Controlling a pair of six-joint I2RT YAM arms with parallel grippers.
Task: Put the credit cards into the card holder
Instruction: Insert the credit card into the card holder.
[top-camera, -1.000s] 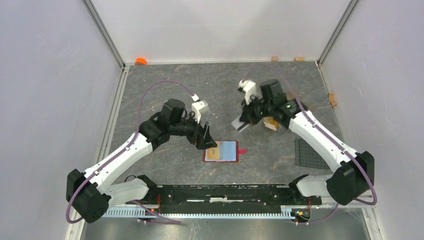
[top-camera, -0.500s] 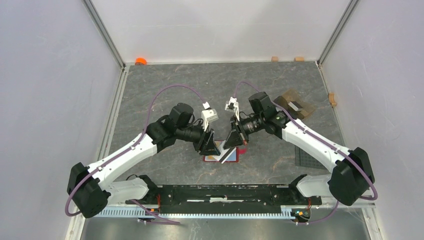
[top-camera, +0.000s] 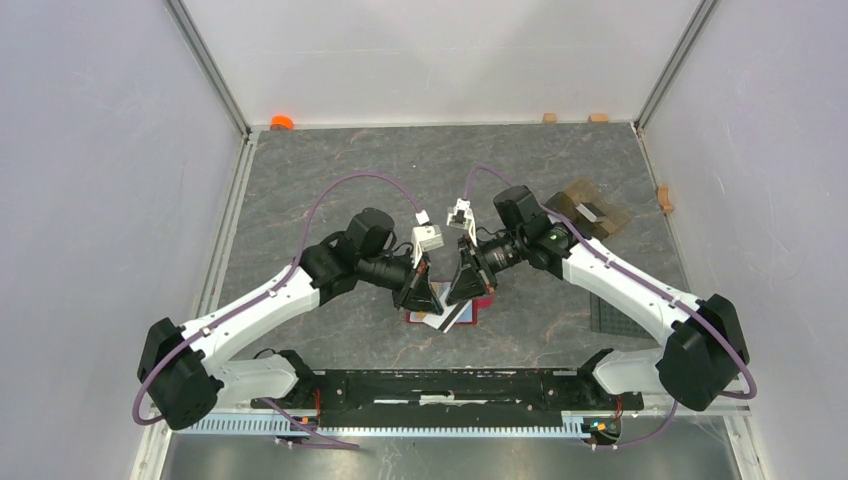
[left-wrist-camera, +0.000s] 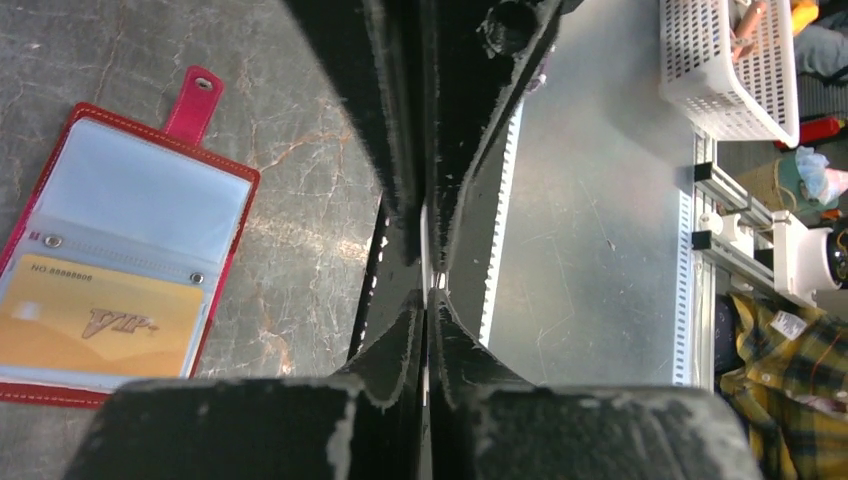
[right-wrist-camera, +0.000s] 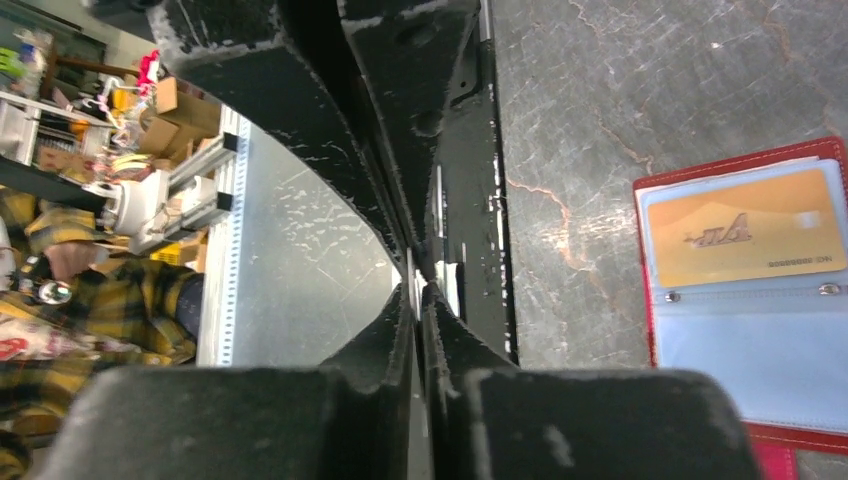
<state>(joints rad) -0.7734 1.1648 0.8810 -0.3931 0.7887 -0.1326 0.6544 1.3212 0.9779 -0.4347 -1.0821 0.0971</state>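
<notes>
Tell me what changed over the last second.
The right arm moved toward the front and slightly left, carrying a card to above the card holder. The left arm edged toward it and its fingers shut on the same card. The holder stayed open on the table, orange card in its pocket.

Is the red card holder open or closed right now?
Open. The red card holder lies spread flat, clear pockets facing up, an orange plastic card inside one pocket.

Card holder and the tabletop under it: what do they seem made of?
Card holder: red leather or imitation, judging by its stitched edge and snap tab; pockets are clear, glossy plastic. Tabletop: grey, pale-veined, matte; stone or a stone-look laminate, can't tell which.
</notes>
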